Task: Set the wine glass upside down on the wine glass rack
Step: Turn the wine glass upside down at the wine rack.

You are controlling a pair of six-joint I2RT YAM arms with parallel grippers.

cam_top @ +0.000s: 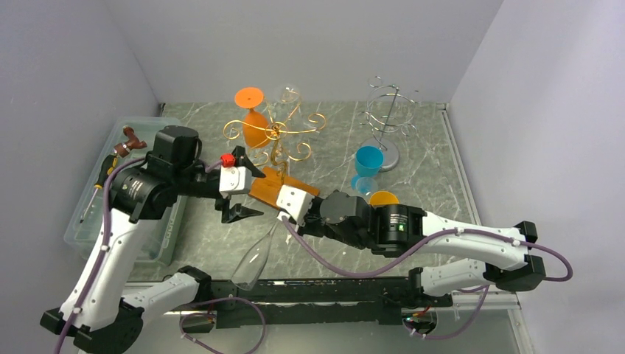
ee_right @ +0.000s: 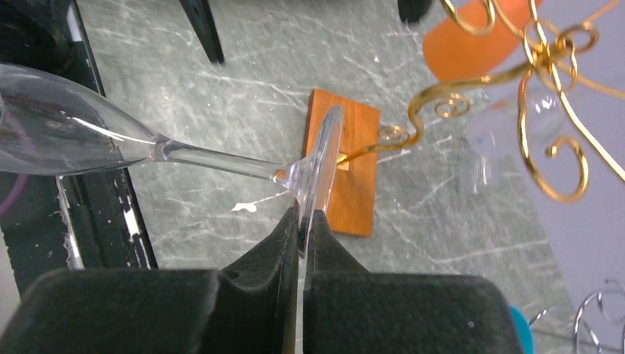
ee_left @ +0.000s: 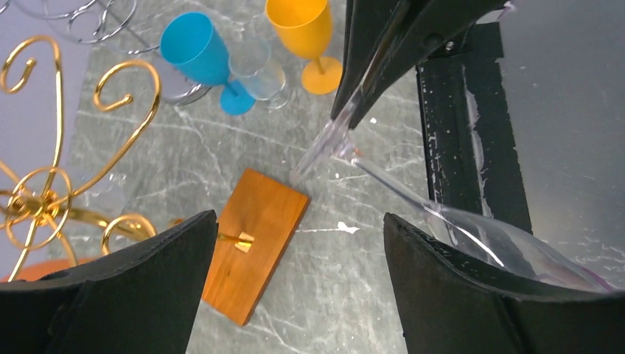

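Note:
A clear wine glass (cam_top: 254, 258) lies tilted in the air, bowl toward the near edge and foot toward the rack. My right gripper (cam_top: 284, 214) is shut on the edge of its foot; the right wrist view shows the fingers (ee_right: 304, 217) pinching the foot, with the stem (ee_right: 221, 158) running left. The gold wire rack (cam_top: 276, 136) stands on a wooden base (cam_top: 265, 188) just beyond. My left gripper (cam_top: 249, 192) is open and empty, just left of the glass foot; in its view (ee_left: 298, 221) the base (ee_left: 254, 243) lies below and the bowl (ee_left: 479, 236) is at right.
An orange glass (cam_top: 254, 118) and a clear glass (cam_top: 289, 96) hang on the gold rack. A silver wire rack (cam_top: 387, 110) stands at back right, with a blue glass (cam_top: 367, 162) and a yellow glass (cam_top: 383, 198) near it. A plastic bin (cam_top: 110, 192) with tools sits at left.

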